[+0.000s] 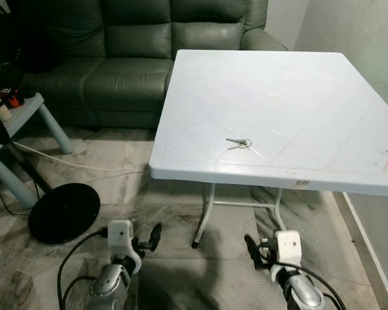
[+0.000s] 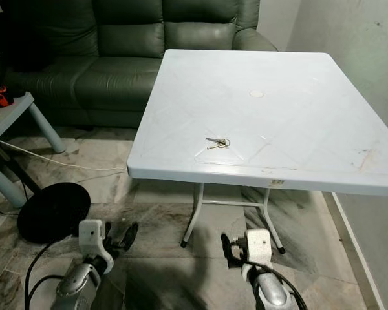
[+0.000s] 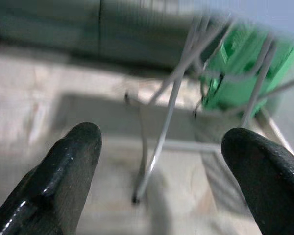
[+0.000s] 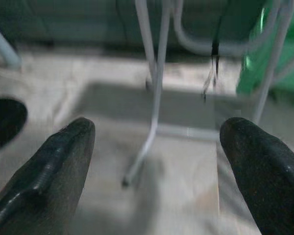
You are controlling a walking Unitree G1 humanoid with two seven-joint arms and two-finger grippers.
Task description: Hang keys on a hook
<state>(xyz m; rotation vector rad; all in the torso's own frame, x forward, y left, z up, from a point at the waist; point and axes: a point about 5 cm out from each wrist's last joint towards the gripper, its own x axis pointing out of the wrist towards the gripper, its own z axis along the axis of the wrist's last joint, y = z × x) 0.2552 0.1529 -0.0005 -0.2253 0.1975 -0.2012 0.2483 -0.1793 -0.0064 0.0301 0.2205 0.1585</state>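
Note:
A small bunch of keys (image 1: 238, 143) on a ring lies on the white plastic table (image 1: 297, 84), near its front edge, left of centre. Both arms hang low in front of the table, below its top. My left gripper (image 1: 149, 240) is over the floor at the lower left, and my right gripper (image 1: 257, 250) is near the table legs. In each wrist view the two black fingers (image 3: 63, 171) (image 4: 54, 166) stand wide apart with nothing between them.
A dark green leather sofa (image 1: 136, 58) stands behind the table. A pale blue side table (image 1: 19, 119) with small items is at the left, a white cable (image 1: 77, 165) crosses the floor, and a black round base (image 1: 64, 212) lies there. A wall (image 1: 368, 45) runs along the right. Something green (image 3: 235, 68) stands under the table.

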